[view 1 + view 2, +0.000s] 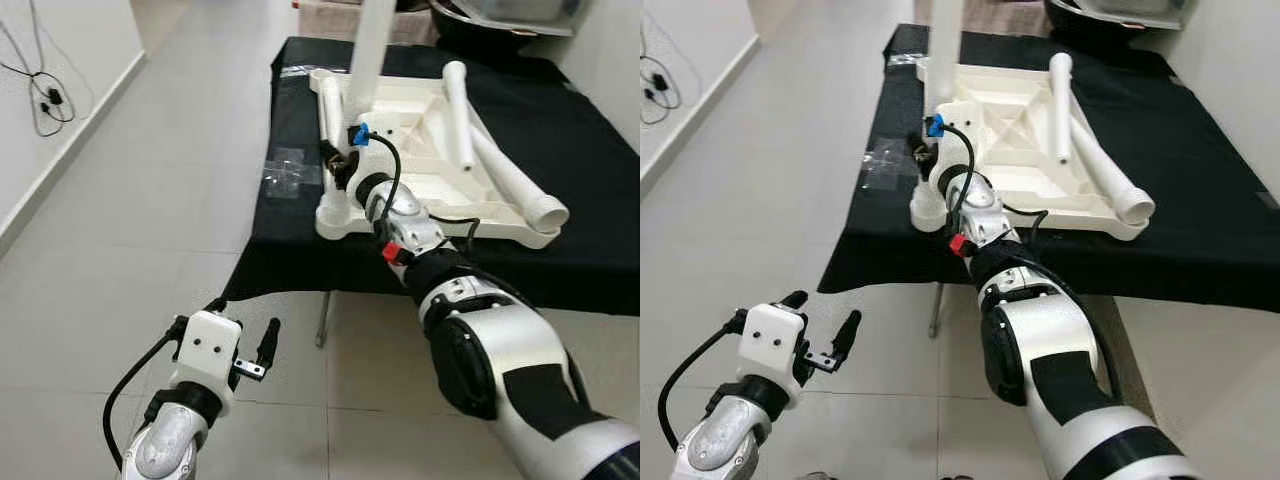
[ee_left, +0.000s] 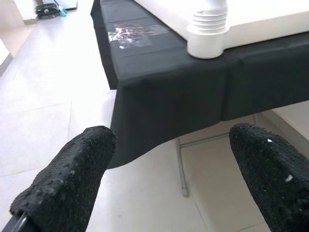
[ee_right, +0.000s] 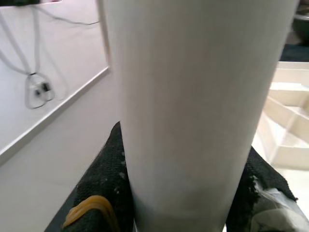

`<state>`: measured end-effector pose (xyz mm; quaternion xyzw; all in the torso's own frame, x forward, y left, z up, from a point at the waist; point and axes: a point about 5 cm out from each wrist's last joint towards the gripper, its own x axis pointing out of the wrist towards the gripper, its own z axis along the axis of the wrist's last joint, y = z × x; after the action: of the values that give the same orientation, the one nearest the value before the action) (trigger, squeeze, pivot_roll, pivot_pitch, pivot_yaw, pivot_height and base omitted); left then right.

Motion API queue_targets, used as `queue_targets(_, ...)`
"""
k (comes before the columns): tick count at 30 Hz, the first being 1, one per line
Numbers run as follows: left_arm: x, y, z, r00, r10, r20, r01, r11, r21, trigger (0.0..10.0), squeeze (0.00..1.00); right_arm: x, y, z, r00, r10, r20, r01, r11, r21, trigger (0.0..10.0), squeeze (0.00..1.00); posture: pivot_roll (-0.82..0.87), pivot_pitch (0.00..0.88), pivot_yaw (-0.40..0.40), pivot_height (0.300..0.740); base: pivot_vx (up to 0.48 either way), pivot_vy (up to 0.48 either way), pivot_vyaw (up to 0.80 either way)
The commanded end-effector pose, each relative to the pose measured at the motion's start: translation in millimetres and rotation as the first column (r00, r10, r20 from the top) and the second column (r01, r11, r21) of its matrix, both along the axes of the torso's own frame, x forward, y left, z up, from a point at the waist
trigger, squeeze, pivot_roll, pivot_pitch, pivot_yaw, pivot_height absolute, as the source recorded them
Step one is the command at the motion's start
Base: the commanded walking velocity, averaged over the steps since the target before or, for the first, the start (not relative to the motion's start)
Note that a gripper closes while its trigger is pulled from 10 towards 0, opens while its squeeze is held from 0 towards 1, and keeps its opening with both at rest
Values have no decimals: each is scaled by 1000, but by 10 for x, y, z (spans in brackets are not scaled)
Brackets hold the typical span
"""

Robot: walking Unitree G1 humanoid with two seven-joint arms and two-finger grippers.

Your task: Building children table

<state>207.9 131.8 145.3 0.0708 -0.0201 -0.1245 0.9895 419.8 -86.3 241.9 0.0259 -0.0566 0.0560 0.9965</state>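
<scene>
A white plastic children's tabletop (image 1: pixel 430 170) lies upside down on a black-clothed table (image 1: pixel 580 240). One white leg (image 1: pixel 370 50) stands nearly upright at its near left corner. My right gripper (image 1: pixel 342 165) is shut on this leg low down, black fingers (image 3: pixel 104 183) on both sides of the tube (image 3: pixel 193 96). The leg's threaded end (image 2: pixel 208 21) sits in the corner socket (image 2: pixel 206 46). Two more legs (image 1: pixel 458 110) (image 1: pixel 515 180) lie across the tabletop, and another (image 1: pixel 330 105) lies at its left edge. My left gripper (image 1: pixel 245 335) hangs open just above table height, in front of the table's corner.
Clear tape is stuck on the cloth left of the tabletop. The table's metal leg (image 1: pixel 322 320) shows under the cloth. Cables (image 1: pixel 45 95) hang on the left wall. A dark round object (image 1: pixel 500 15) sits at the table's far end. Tiled floor spreads left.
</scene>
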Motion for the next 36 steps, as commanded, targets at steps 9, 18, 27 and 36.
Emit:
queue_targets(9, -6, -2, -31, 1000, -10, -19, 10, 1000, 5, 10000, 0, -101, 18, -209, 886, -452, -106, 458, 888, 36, 0, 0, 156, 168, -120, 740, 0, 0, 0)
queue_targets(18, -14, -66, -35, 1000, -23, -18, 23, 1000, 0, 10000, 0, -181, 336, -152, 860, -488, -147, 504, 858, 97, 0, 0, 170, 162, -129, 740, 0, 0, 0)
queue_targets(27, -37, -86, -53, 999, -27, -27, 27, 1000, -9, 10000, 0, -233, 543, 27, 867, -492, -79, 498, 860, 114, 10000, 0, 171, 151, -133, 740, 0, 0, 0)
queue_targets(36, -48, -98, -92, 999, -35, -41, 35, 999, -12, 10000, 0, -207, 477, 89, 893, -451, -17, 448, 881, 154, 10000, 0, 162, 141, -129, 740, 0, 0, 0)
